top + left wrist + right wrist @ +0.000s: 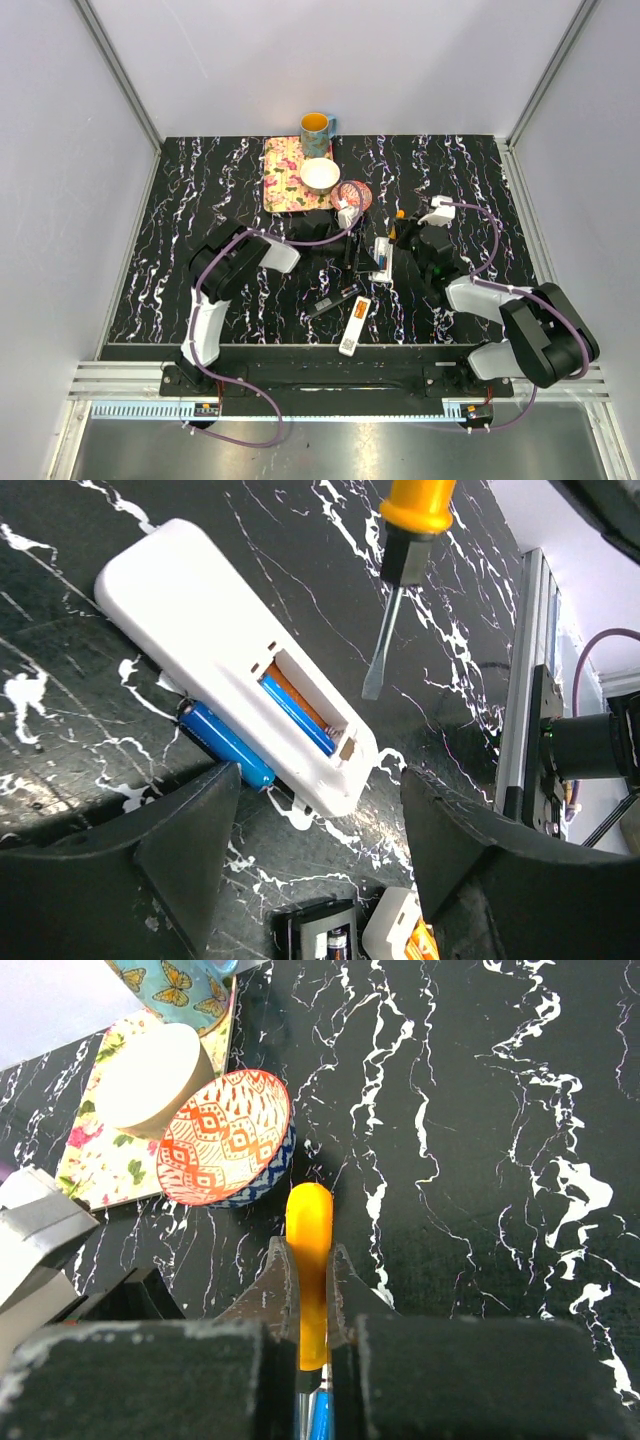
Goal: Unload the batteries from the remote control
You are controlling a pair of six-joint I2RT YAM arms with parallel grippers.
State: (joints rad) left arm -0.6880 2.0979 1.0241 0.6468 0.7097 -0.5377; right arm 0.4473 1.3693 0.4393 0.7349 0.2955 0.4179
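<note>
Right gripper [310,1260] clenched on the orange handle of a flat-blade screwdriver [405,540]. Blade angled down, tip hovering just off the open end of the white remote [200,610], not touching. Likely held this way to lever a cell up out of its bay. Left gripper [320,815] released, fingers spread either side of the remote's near end, touching nothing; probably poised to steady the body or take a freed cell. Cover off. Orange cell [298,710] seated in the compartment; a blue cell sits beside it. Blue cell [225,745] lies on the marbled table [80,770], against the remote's edge. Judged about half done.
</note>
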